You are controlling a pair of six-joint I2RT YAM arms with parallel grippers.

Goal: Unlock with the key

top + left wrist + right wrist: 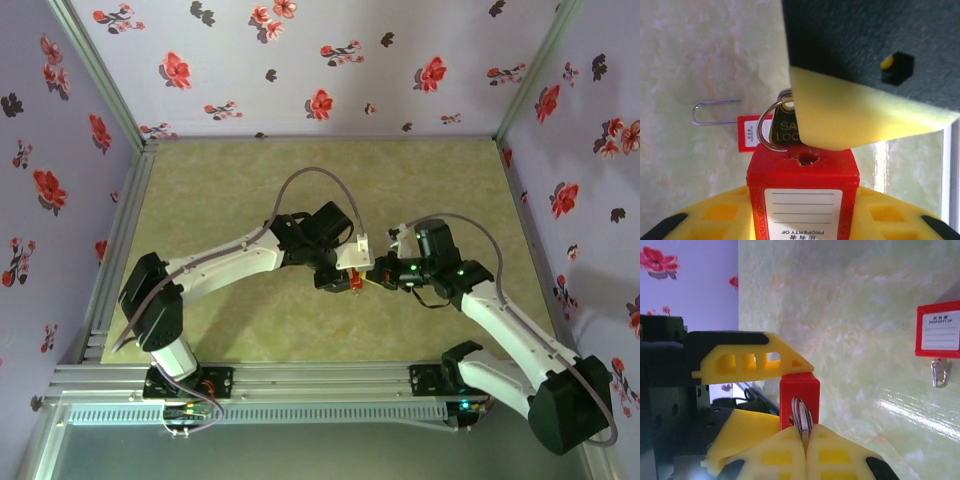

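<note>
Right pincer: yellow fingers pressed together on the key, gripped edge-on at lower centre of the right wrist view. In the left wrist view the key is brass with stamped lettering, half covered by a right-pincer finger; a steel key ring passes through its head. The key is not in the keyhole, which shows empty in the end face of the padlock.

Left pincer: part-way closed, gripping the padlock by its sides at bottom centre of its own view. Padlock body is red and block-shaped, carrying a white ruled label printed "PROPERTY OF".

In the top view both pincers meet at frame centre, the padlock between them above the green marbled bench.

A second padlock, also red, lies flat on the bench at centre left of the left wrist view, its wire shackle pointing left; in the right wrist view it sits at the right edge.
</note>
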